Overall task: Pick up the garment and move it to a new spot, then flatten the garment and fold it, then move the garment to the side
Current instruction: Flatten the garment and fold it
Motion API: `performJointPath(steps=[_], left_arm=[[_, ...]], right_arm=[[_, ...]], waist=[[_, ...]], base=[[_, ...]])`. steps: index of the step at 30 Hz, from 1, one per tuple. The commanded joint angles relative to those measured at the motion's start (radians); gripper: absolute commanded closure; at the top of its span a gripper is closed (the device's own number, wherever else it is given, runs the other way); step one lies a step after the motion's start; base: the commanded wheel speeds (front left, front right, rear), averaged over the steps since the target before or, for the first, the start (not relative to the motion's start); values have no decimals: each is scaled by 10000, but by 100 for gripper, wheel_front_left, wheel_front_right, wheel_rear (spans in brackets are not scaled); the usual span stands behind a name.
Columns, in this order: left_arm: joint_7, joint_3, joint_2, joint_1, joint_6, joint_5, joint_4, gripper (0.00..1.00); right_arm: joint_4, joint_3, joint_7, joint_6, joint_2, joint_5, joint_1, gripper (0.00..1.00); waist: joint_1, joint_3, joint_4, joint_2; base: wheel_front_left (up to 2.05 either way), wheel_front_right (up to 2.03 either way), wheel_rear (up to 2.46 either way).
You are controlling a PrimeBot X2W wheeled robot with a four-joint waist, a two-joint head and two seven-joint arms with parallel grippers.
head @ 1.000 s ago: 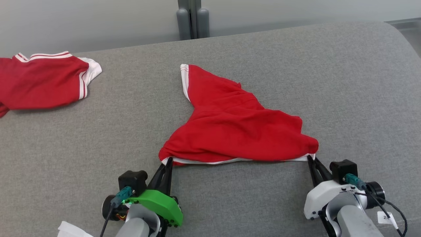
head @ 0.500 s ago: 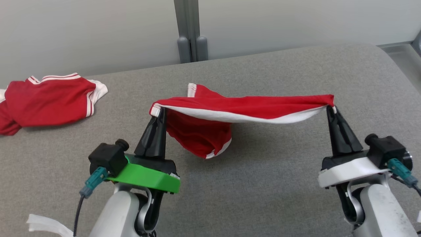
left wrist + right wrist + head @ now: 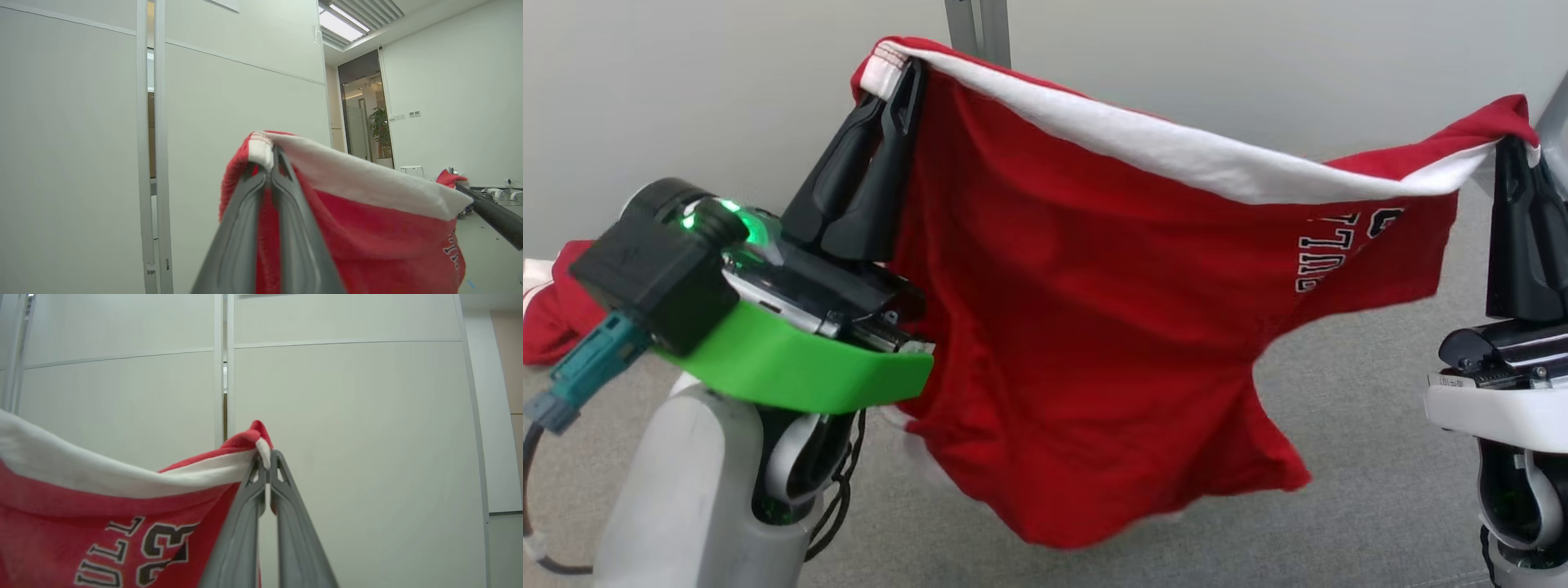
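Observation:
The garment (image 3: 1094, 310) is a red shirt with a white band along its top edge and lettering on one side. It hangs in the air between both arms, spread like a curtain, its lower edge above the grey surface (image 3: 1356, 457). My left gripper (image 3: 894, 69) is shut on the garment's upper left corner (image 3: 261, 149). My right gripper (image 3: 1511, 143) is shut on the upper right corner (image 3: 261, 449). In the left wrist view the fingers (image 3: 245, 228) pinch the white band; the right wrist view has black and white letters (image 3: 135, 547) on the red cloth.
A second red garment (image 3: 551, 318) lies on the grey surface at far left, partly behind my left arm. A pale partition wall (image 3: 727, 90) with a grey post (image 3: 976, 24) stands behind the surface.
Both grippers have lifted the garment from the surface up high, so it now hangs spread in the air. The head camera has tilted up, shifting the whole picture.

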Motion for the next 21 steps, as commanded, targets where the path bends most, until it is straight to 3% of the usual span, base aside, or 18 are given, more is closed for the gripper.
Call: performJointPath(steps=[1,6,12,17,21], left_arm=[[227,-20,74,-149,4,-166,154,100],[897,136,36,-789,-49,-833,1272,100],[966,454,177,-2855,-257,-1085,3622,100],[463,667,304,-5429,-298,-563,5846,100],[-581,921,87,-7135,-253,-280,7220,100]], right_arm=[[-68,-51,226,1,98,157,115,100],[686,92,993,3,59,706,-576,100],[3459,1132,1101,3,-58,1303,-3554,100],[6003,1492,266,1,158,966,-7002,100],[7707,1255,-877,1,510,558,-9179,100]], waist=[[0,170,-40,-1],[0,1162,-180,-1],[0,2822,-475,-1],[0,3755,-674,-1],[0,4296,-733,-1]], base=[[0,0,0],[0,0,0],[0,0,0],[0,0,0],[0,0,0]])
